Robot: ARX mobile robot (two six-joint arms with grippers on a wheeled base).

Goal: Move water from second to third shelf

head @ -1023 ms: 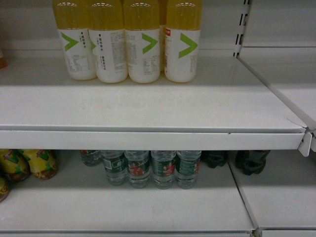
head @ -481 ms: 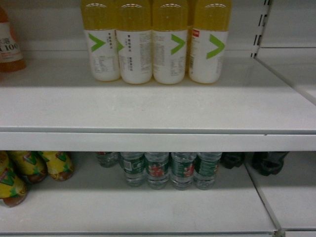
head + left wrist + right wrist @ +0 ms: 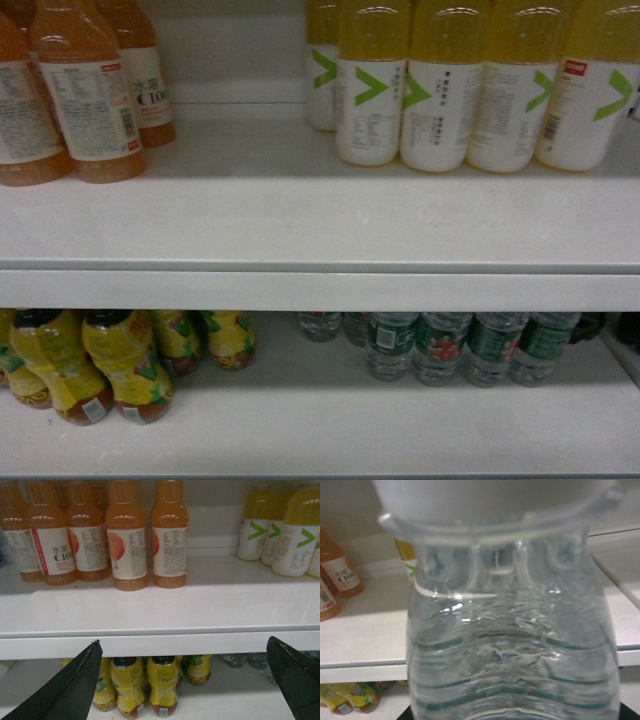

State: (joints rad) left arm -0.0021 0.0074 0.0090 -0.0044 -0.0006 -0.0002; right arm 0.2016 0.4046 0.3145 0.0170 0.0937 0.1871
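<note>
**Water bottle close against right wrist camera; shelves in front**

Landmark: the upper shelf [image 3: 300, 215], a white board running across the head view.

- On the upper shelf, at its right: a row of yellow juice bottles [image 3: 437, 85] with white labels and green chevrons. At its left: orange drink bottles [image 3: 85, 90] with white labels.
- Under the upper shelf, right part: a group of green-label water bottles [image 3: 445, 345], standing close together. Under it, left part: yellow-wrapped bottles [image 3: 125, 365].
- Right wrist view: one water bottle [image 3: 512, 645], clear and ribbed, filled almost the whole picture, its white cap [image 3: 490, 500] at the top edge, the upper shelf behind it. It stood upright, very near the camera. The right fingers just showed, a dark tip at each bottom corner, one on either side of the bottle, so whether they gripped the bottle could not be told.
- Left wrist view: the left gripper [image 3: 185, 680] had its two dark fingers [image 3: 70, 685] spread wide, holding nothing, just before the front edge of the upper shelf.
- Neither arm showed in the head view.
</note>
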